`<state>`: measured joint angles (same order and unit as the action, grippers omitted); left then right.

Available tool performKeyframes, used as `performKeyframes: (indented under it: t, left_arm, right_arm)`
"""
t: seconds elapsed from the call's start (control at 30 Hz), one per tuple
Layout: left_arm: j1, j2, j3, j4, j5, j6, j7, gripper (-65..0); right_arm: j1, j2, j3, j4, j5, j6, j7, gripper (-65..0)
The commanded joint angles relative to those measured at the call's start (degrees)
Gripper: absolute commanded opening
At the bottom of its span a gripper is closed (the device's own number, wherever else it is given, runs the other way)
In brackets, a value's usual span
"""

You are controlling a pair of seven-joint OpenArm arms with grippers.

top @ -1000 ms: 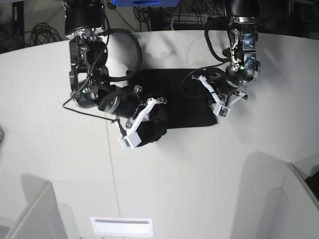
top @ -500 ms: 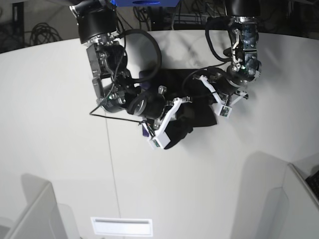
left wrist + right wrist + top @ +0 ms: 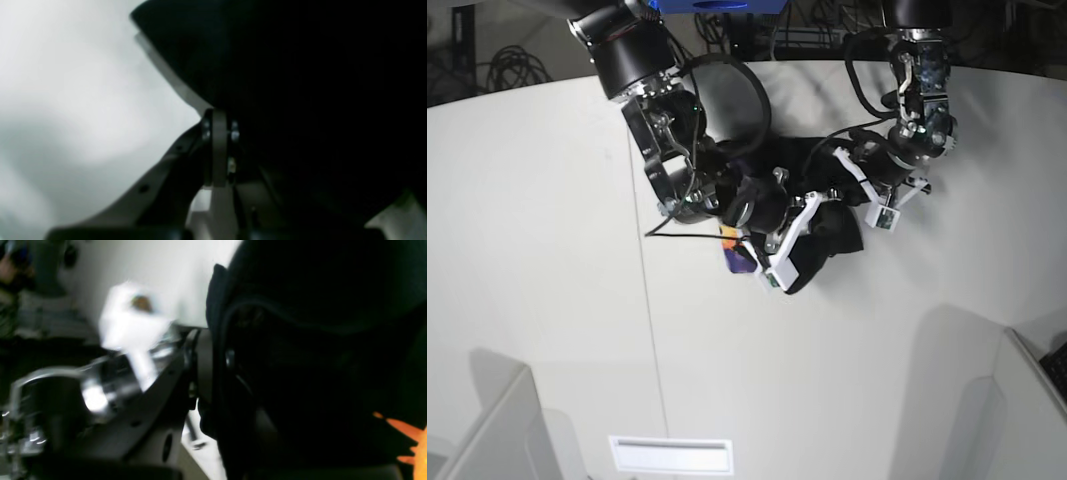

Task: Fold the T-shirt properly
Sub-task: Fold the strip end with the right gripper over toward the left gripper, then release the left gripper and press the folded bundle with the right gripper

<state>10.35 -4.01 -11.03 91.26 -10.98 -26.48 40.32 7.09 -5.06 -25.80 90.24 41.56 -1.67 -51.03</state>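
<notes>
The black T-shirt (image 3: pixel 839 236) lies bunched on the white table (image 3: pixel 547 250) between my two arms. A strip of its orange and purple print (image 3: pixel 738 256) shows at the lower left of the bunch. My right gripper (image 3: pixel 781 272), on the left of the base view, is shut on a lifted fold of the T-shirt. That fabric (image 3: pixel 317 340) fills the right wrist view, with an orange bit of print (image 3: pixel 413 440) at its corner. At the shirt's right edge my left gripper (image 3: pixel 880 212) is shut on the T-shirt (image 3: pixel 300 83).
A thin seam (image 3: pixel 653 330) runs down the table. A white slot (image 3: pixel 670 453) sits near the front edge. Grey panels stand at the front left (image 3: pixel 487 430) and front right (image 3: pixel 987 400). Cables hang behind the table.
My right arm has swung to my left with the fold of shirt, bringing it close to the left gripper and baring the print. The left gripper has barely shifted.
</notes>
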Motion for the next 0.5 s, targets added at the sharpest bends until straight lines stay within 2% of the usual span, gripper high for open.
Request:
performKeyframes:
  t: [0.0, 0.1, 0.47]
  left_arm:
    - [0.2, -0.2, -0.1, 0.8, 0.0, -0.1, 0.6, -65.0]
    - [1.5, -0.3, -0.9, 2.9, 0.0, -0.1, 0.6, -65.0]
    - [9.7, -0.3, -14.3, 15.0, 0.0, -0.4, 0.6, -65.0]
  right_arm:
    - [1.2, -0.5, 0.2, 0.4, 1.2, 0.4, 0.9, -65.0]
    - [1.2, -0.5, 0.2, -1.5, 1.1, 0.4, 1.0, -65.0]
    - [1.7, -0.7, 0.1, -7.2, 1.1, 0.4, 2.9, -65.0]
